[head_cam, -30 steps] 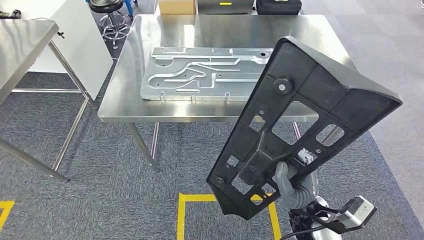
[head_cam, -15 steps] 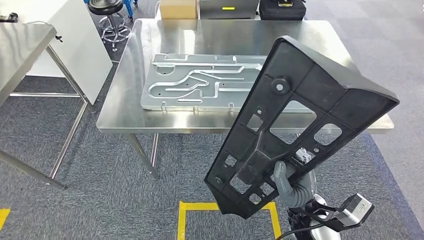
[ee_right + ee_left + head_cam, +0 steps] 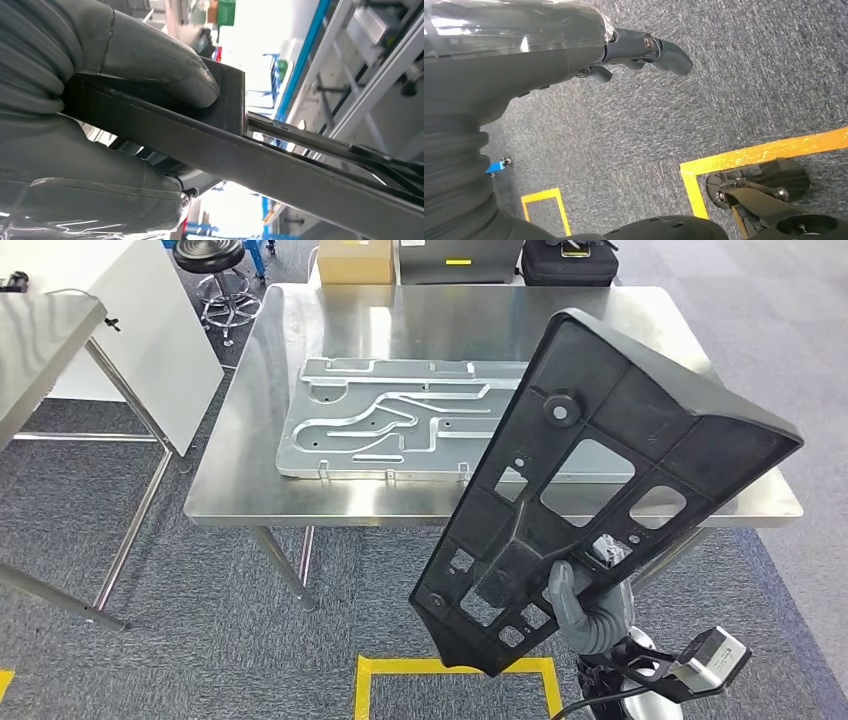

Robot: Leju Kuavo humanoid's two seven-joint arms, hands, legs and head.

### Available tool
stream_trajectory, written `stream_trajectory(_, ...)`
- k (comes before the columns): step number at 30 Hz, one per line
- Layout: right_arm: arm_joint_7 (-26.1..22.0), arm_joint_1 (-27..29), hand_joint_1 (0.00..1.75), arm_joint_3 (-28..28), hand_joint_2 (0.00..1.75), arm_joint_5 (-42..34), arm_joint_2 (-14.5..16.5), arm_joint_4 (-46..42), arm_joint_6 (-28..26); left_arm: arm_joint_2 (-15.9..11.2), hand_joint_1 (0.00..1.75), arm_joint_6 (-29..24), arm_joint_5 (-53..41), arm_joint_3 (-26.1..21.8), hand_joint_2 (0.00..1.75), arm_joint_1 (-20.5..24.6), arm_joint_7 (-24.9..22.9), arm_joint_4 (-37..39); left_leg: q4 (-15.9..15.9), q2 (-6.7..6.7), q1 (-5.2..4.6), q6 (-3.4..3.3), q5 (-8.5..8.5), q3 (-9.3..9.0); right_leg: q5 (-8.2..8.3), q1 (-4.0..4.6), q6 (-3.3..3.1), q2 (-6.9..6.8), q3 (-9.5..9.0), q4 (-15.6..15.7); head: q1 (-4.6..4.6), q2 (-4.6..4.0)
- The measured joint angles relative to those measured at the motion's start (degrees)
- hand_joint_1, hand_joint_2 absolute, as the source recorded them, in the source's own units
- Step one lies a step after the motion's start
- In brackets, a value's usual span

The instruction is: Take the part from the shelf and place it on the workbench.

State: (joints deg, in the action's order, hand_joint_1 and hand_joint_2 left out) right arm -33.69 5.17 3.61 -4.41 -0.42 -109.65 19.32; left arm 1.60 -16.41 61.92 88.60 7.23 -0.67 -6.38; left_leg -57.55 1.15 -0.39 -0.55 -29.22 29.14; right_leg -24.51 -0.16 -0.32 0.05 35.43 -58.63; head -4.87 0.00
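A: Where is the black part [image 3: 600, 480]?

B: In the air, on the near side of the steel workbench [image 3: 250, 420]. It is a flat black panel with cut-outs, tilted, its wide end raised over the workbench's near right edge and its narrow end hanging lower, off the workbench, over the carpet.

A: And the hand?

B: The right hand [image 3: 580, 610] grips it near that lower, narrow end. From the head view the grey thumb [image 3: 562, 585] presses on the face of the part, and the rest of the hand sits behind and under it. The right wrist view shows the same hold close up: the thumb on one side of the panel's edge [image 3: 280, 165], the palm on the other, so the part runs away from the hand.

A: What lies on the workbench?

B: A silver stamped metal plate [image 3: 400, 420], flat, near the workbench's middle; the part's upper end hides its right portion. Beyond the workbench's far edge stand a cardboard box [image 3: 355, 260] and a black case [image 3: 570, 260].

A: The other hand?

B: The left hand [image 3: 644, 50] hangs over grey carpet with yellow floor tape [image 3: 764, 152], holding nothing, fingers loosely bent and apart.
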Motion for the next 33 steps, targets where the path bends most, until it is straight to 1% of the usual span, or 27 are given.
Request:
stream_trajectory(1, 0.01, 0.02, 1.75, 0.00, 1.75, -0.01, -0.02, -0.10, -0.04, -0.04, 0.00, 0.01, -0.05, 0.01, 1.75, 0.04, -0.03, 0.00, -0.55, -0.07, -0.05, 0.30, -0.47, -0.03, -0.14, -0.22, -0.29, -0.01, -0.50, 0.41, -0.03, 0.00)
stream_trajectory(2, 0.02, 0.02, 1.75, 0.00, 1.75, -0.02, -0.04, -0.22, -0.09, -0.08, 0.00, 0.02, -0.10, 0.01, 1.75, 0.09, -0.07, 0.00, -2.28, -0.14, -0.07, 0.58, -1.36, 0.55, -0.27, -0.44, -0.58, -0.05, -1.08, 0.81, -0.05, 0.00)
stream_trajectory(3, 0.02, 0.09, 1.75, 0.00, 1.75, -0.02, -0.05, -0.33, -0.15, -0.12, 0.00, 0.03, -0.14, 0.01, 1.75, 0.13, -0.10, 0.00, -5.24, -0.18, -0.05, 0.82, -2.62, 1.92, -0.47, -0.59, -0.82, -0.12, -1.65, 1.06, -0.08, 0.00)
stream_trajectory(5, -0.03, 0.41, 1.75, 0.00, 1.75, -0.04, -0.09, -0.42, -0.35, -0.14, 0.00, 0.04, -0.17, 0.01, 1.75, 0.16, -0.14, 0.00, -13.28, -0.20, 0.01, 1.25, -5.18, 6.54, -1.04, -0.53, -1.11, -0.19, -2.34, 1.13, -0.09, 0.00)
stream_trajectory(6, -0.07, 0.70, 1.75, 0.00, 1.75, -0.05, -0.12, -0.41, -0.50, -0.15, 0.00, 0.04, -0.17, 0.01, 1.75, 0.12, -0.17, 0.00, -16.03, -0.20, 0.02, 1.41, -5.46, 8.52, -1.35, -0.51, -1.14, -0.16, -2.69, 1.12, -0.09, 0.00)
stream_trajectory(7, -0.10, 0.97, 1.75, 0.00, 1.75, -0.07, -0.16, -0.40, -0.61, -0.15, 0.00, 0.04, -0.18, 0.01, 1.75, 0.07, -0.21, 0.00, -16.80, -0.21, 0.04, 1.51, -4.62, 9.64, -1.69, -0.50, -1.13, -0.11, -3.10, 1.11, -0.09, 0.00)
stream_trajectory(8, -0.13, 1.17, 1.75, 0.00, 1.75, -0.09, -0.19, -0.40, -0.68, -0.16, 0.00, 0.04, -0.20, 0.01, 1.75, 0.03, -0.24, 0.00, -15.21, -0.22, 0.06, 1.54, -2.64, 9.62, -2.06, -0.51, -1.06, -0.02, -3.60, 1.10, -0.09, 0.00)
stream_trajectory(10, -0.18, 1.36, 1.75, 0.00, 1.75, -0.14, -0.26, -0.40, -0.72, -0.20, 0.00, 0.05, -0.25, 0.01, 1.75, -0.03, -0.27, 0.00, -7.92, -0.27, 0.15, 1.44, 2.37, 7.33, -2.88, -0.48, -0.72, 0.15, -4.67, 1.02, -0.09, 0.00)
stream_trajectory(11, -0.20, 1.37, 1.75, 0.00, 1.75, -0.16, -0.31, -0.41, -0.72, -0.21, 0.00, 0.05, -0.27, 0.01, 1.75, -0.03, -0.27, 0.00, -4.42, -0.28, 0.17, 1.19, 3.82, 5.99, -3.30, -0.37, -0.45, 0.25, -4.97, 0.86, -0.09, 0.00)
stream_trajectory(12, -0.25, 1.39, 1.75, 0.00, 1.75, -0.20, -0.35, -0.42, -0.72, -0.21, 0.00, 0.06, -0.28, 0.01, 1.75, -0.03, -0.27, 0.00, -2.24, -0.28, 0.17, 0.83, 4.42, 5.13, -3.61, -0.25, -0.15, 0.32, -5.10, 0.76, -0.09, 0.00)
stream_trajectory(13, -0.29, 1.41, 1.75, 0.00, 1.75, -0.22, -0.39, -0.42, -0.70, -0.19, 0.00, 0.07, -0.23, 0.02, 1.75, -0.04, -0.26, 0.00, -1.33, -0.25, 0.09, 0.40, 4.25, 4.75, -3.81, -0.12, 0.16, 0.37, -5.08, 0.71, -0.09, 0.00)
stream_trajectory(15, -0.37, 1.43, 1.75, 0.00, 1.75, -0.25, -0.43, -0.45, -0.68, -0.14, 0.00, 0.07, -0.14, 0.03, 1.75, -0.04, -0.25, 0.00, -0.94, -0.16, 0.09, -0.45, 4.00, 4.59, -4.14, -0.10, 0.72, 0.38, -5.10, 0.68, -0.09, 0.00)
stream_trajectory(17, -0.40, 1.35, 1.75, 0.00, 1.75, -0.28, -0.43, -0.56, -0.68, -0.11, 0.00, 0.07, -0.09, 0.03, 1.75, -0.03, -0.21, 0.00, -0.64, -0.15, 0.28, -1.08, 3.88, 4.24, -5.36, -0.19, 1.33, 0.29, -4.51, -1.13, -0.08, 0.00)
stream_trajectory(18, -0.43, 1.28, 1.75, 0.00, 1.75, -0.30, -0.43, -0.64, -0.68, -0.09, 0.00, 0.07, -0.07, 0.03, 1.75, -0.03, -0.20, 0.00, -0.53, -0.19, 0.38, -1.35, 3.79, 4.03, -6.69, -0.25, 1.61, 0.25, -3.25, -3.75, -0.08, 0.00)
stream_trajectory(20, -0.44, 1.21, 1.75, 0.00, 1.75, -0.34, -0.43, -0.72, -0.68, -0.09, 0.00, 0.07, -0.02, 0.03, 1.75, -0.05, -0.19, 0.00, -0.53, -0.25, 0.29, -1.72, 3.43, 3.79, -9.79, -0.35, 1.98, 0.21, 1.22, -11.61, -0.09, 0.00)
stream_trajectory(21, -0.43, 1.23, 1.75, 0.00, 1.75, -0.34, -0.43, -0.72, -0.68, -0.09, 0.00, 0.07, 0.01, 0.03, 1.75, -0.07, -0.19, 0.00, -0.54, -0.24, 0.21, -1.82, 3.23, 3.62, -10.55, -0.39, 2.04, 0.20, 3.44, -15.00, -0.09, 0.00)
stream_trajectory(22, -0.41, 1.26, 1.75, 0.00, 1.75, -0.34, -0.43, -0.71, -0.68, -0.09, 0.00, 0.07, 0.02, 0.03, 1.75, -0.10, -0.20, 0.00, -0.54, -0.18, 0.12, -1.87, 2.99, 3.35, -10.08, -0.40, 1.97, 0.20, 4.78, -16.44, -0.09, 0.00)
stream_trajectory(23, -0.39, 1.26, 1.75, 0.00, 1.75, -0.34, -0.44, -0.72, -0.68, -0.09, 0.00, 0.07, 0.03, 0.03, 1.75, -0.12, -0.20, 0.00, -0.54, -0.10, 0.04, -1.89, 2.71, 2.95, -8.38, -0.35, 1.76, 0.21, 4.97, -15.59, -0.09, 0.00)
stream_trajectory(24, -0.38, 1.24, 1.75, 0.00, 1.75, -0.33, -0.44, -0.72, -0.68, -0.06, 0.00, 0.08, 0.04, 0.03, 1.75, -0.13, -0.20, 0.00, -0.53, -0.02, -0.05, -1.87, 2.40, 2.43, -5.77, -0.20, 1.39, 0.21, 4.06, -12.52, -0.09, 0.00)
stream_trajectory(25, -0.38, 1.21, 1.75, 0.00, 1.75, -0.33, -0.45, -0.73, -0.68, -0.01, 0.00, 0.09, 0.04, 0.03, 1.75, -0.13, -0.20, 0.00, -0.50, 0.05, -0.12, -1.84, 2.06, 1.94, -3.06, 0.04, 0.84, 0.22, 2.56, -8.28, -0.09, 0.00)
stream_trajectory(26, -0.37, 1.19, 1.75, 0.00, 1.75, -0.33, -0.45, -0.73, -0.68, 0.08, 0.00, 0.10, 0.04, 0.03, 1.75, -0.09, -0.21, 0.00, -0.47, 0.08, -0.21, -1.73, 1.77, 1.56, -1.23, 0.35, 0.24, 0.19, 1.11, -4.66, -0.08, 0.00)
stream_trajectory(27, -0.36, 1.14, 1.75, 0.00, 1.75, -0.33, -0.45, -0.75, -0.68, 0.13, 0.00, 0.10, 0.05, 0.03, 1.75, -0.06, -0.23, 0.00, -0.45, 0.10, -0.24, -1.55, 1.52, 1.41, -0.26, 0.62, -0.23, 0.14, 0.07, -1.89, -0.08, 0.00)
stream_trajectory(28, -0.34, 1.11, 1.75, 0.00, 1.75, -0.32, -0.45, -0.79, -0.68, 0.16, 0.00, 0.11, 0.05, 0.03, 1.75, -0.04, -0.25, 0.00, -0.43, 0.09, -0.24, -1.36, 1.34, 1.41, -0.10, 0.82, -0.54, 0.09, -0.41, -0.49, -0.07, 0.00)
stream_trajectory(29, -0.32, 1.10, 1.75, 0.00, 1.75, -0.32, -0.45, -0.82, -0.68, 0.16, 0.00, 0.11, 0.05, 0.03, 1.75, -0.01, -0.26, 0.00, -0.32, 0.08, -0.24, -1.09, 1.20, 1.42, -0.44, 0.92, -0.69, 0.08, -0.57, -0.17, -0.07, 0.00)
stream_trajectory(31, -0.31, 1.10, 1.75, 0.00, 1.75, -0.31, -0.48, -0.88, -0.68, 0.09, 0.00, 0.10, 0.05, 0.03, 1.75, 0.00, -0.27, 0.00, -0.16, -0.04, -0.39, -0.51, 0.83, 1.04, -0.58, 0.56, -0.78, 0.09, -1.19, 0.80, -0.07, 0.00)
stream_trajectory(32, -0.31, 1.10, 1.75, 0.00, 1.75, -0.31, -0.49, -0.90, -0.68, 0.05, 0.00, 0.10, 0.05, 0.03, 1.75, 0.03, -0.27, 0.00, -0.90, -0.13, -0.49, -0.17, 0.25, 1.13, -0.66, 0.30, -0.91, 0.05, -1.78, 1.33, -0.08, 0.00)
stream_trajectory(33, -0.31, 1.07, 1.75, 0.00, 1.75, -0.32, -0.51, -0.90, -0.68, 0.02, 0.00, 0.10, 0.07, 0.03, 1.75, 0.08, -0.27, 0.00, -2.82, -0.22, -0.52, 0.16, -0.74, 1.89, -0.70, 0.02, -1.03, -0.03, -2.41, 1.84, -0.09, 0.00)
